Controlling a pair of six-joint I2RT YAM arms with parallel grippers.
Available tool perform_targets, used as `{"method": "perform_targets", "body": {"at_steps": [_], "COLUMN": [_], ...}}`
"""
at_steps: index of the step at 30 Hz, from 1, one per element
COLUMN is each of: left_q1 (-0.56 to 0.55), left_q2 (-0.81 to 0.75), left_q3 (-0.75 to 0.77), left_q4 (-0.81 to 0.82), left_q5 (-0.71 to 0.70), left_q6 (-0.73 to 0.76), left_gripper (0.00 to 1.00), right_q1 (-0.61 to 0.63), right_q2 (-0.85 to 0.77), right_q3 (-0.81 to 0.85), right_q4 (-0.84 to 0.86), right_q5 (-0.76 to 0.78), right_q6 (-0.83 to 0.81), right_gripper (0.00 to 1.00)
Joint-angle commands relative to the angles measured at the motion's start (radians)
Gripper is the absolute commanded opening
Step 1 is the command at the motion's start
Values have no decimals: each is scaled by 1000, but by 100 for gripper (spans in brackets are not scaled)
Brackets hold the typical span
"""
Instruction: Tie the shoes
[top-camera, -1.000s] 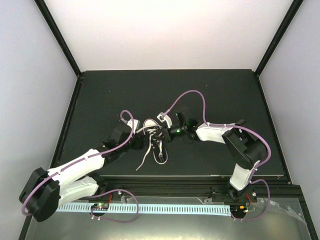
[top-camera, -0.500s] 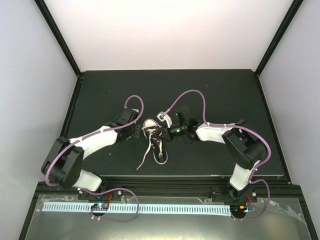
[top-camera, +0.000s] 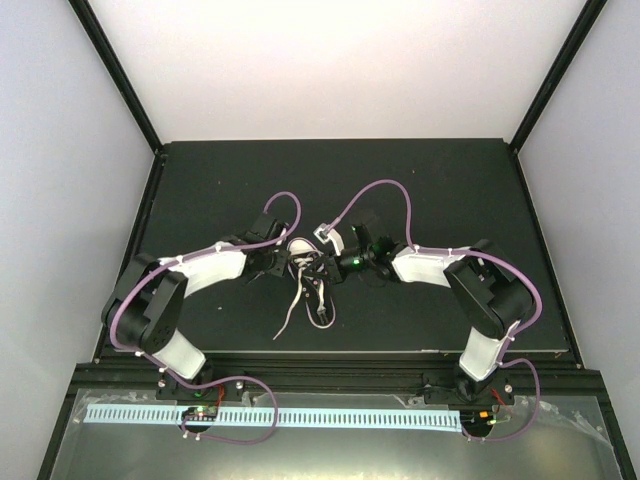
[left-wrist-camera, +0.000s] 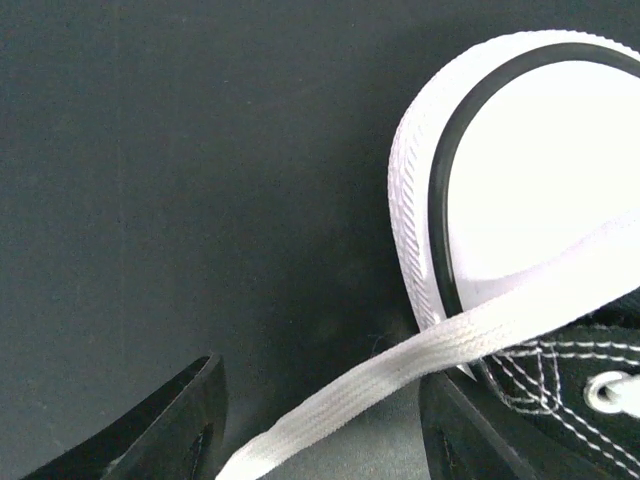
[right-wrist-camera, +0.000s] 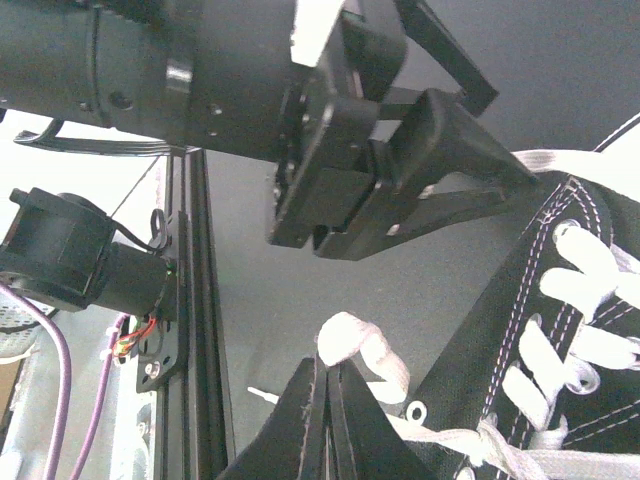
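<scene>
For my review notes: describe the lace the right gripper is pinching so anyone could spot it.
On the black table, a black sneaker lies between the arms. At its side the right gripper is shut on a crumpled white lace loop; the other lace runs flat through the open left gripper.
</scene>
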Motion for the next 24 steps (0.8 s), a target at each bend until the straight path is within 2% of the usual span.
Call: {"method": "perform_targets", "body": {"at_steps": [1, 5, 10, 18, 20, 24], "left_q1": [10, 9, 10, 19, 18, 18], "left_q2": [44, 78, 83, 107, 109, 83], "left_q3": [63, 91, 94, 112, 111, 92], "left_q4": [-37, -52, -54, -98, -101, -106], "left_q5": [16, 19, 27, 15, 8, -22], "left_q6": [31, 40, 43, 30, 19, -25], "left_gripper": [52, 44, 41, 8, 3, 2], "right_q1": [4, 4, 3, 4, 4, 3], "right_q2": [5, 2, 0, -8, -12, -18], "right_q3": [-2, -4, -1, -4, -5, -8], "right_q4": [33, 32, 29, 21, 19, 15], "right_q5": [-26, -25, -28, -25, -20, -10], "right_q6": [6, 2, 0, -5, -7, -10], "right_gripper": [2, 2, 2, 2, 2, 2]}}
